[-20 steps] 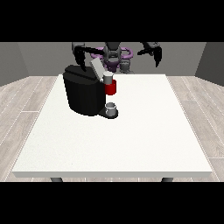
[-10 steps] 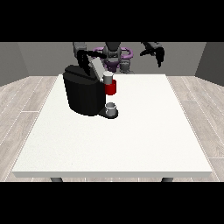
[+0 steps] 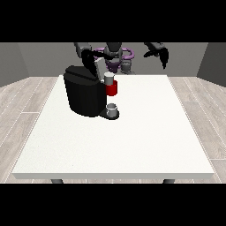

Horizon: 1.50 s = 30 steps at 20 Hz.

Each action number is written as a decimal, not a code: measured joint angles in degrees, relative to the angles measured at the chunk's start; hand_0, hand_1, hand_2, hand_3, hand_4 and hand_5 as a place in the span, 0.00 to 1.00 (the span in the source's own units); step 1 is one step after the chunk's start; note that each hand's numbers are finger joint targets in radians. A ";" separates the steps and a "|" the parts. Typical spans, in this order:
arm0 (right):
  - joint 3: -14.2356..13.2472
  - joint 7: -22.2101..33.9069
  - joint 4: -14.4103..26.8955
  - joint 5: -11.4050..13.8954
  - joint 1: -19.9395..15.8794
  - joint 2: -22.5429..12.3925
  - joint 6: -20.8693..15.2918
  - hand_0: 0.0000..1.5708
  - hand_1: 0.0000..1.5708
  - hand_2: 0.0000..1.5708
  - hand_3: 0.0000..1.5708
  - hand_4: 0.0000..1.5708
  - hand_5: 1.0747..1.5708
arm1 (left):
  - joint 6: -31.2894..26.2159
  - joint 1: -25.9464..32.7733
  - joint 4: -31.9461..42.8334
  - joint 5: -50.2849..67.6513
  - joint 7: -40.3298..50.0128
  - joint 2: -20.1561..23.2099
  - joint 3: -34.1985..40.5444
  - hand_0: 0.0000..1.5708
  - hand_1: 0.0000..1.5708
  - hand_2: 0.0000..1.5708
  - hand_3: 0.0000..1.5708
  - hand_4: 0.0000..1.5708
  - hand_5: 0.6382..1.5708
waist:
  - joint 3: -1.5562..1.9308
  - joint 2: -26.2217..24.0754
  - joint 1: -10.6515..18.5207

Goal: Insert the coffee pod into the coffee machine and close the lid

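The black coffee machine (image 3: 84,95) stands on the far left part of the white table (image 3: 132,141). Its red brew head (image 3: 112,90) juts toward the table's middle with a pale coffee pod (image 3: 109,78) sitting on top. A pale grey slanted lid (image 3: 94,67) stands raised behind the pod. Below the head is a small grey cup (image 3: 112,110) on the machine's base. The hand at the view's left (image 3: 87,54) is just behind and above the machine, by the lid. The hand at the view's right (image 3: 161,54) hangs high over the far right edge, holding nothing, fingers pointing down.
The robot's torso with purple parts (image 3: 116,56) is behind the table's far edge. Grey wood floor (image 3: 26,101) surrounds the table.
The hand at the view's right has swung outward to the right with its fingers drooping. The hand at the view's left has moved closer to the raised lid.
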 measured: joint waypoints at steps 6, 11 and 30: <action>0.56 3.23 0.40 1.88 -3.34 -1.33 -0.82 0.00 0.00 0.00 0.00 0.00 1.00 | 0.22 -0.93 -0.28 -0.25 1.21 -0.23 -0.90 0.00 0.00 0.00 0.00 0.23 1.00 | 0.30 1.44 0.96; 1.62 5.48 -0.60 4.50 -4.44 -2.03 -2.31 0.00 0.00 0.00 0.00 0.07 1.00 | 0.39 -1.79 -0.02 -0.79 1.15 -0.37 -1.62 0.00 0.00 0.00 0.00 0.21 1.00 | 0.50 2.46 1.62; 0.26 17.99 -5.22 13.15 -9.84 -11.50 -3.05 0.00 0.00 0.00 0.00 0.00 1.00 | -0.81 -8.31 -0.13 -2.21 0.12 -2.27 -6.05 0.00 0.00 0.00 0.00 0.27 1.00 | 2.10 9.15 11.26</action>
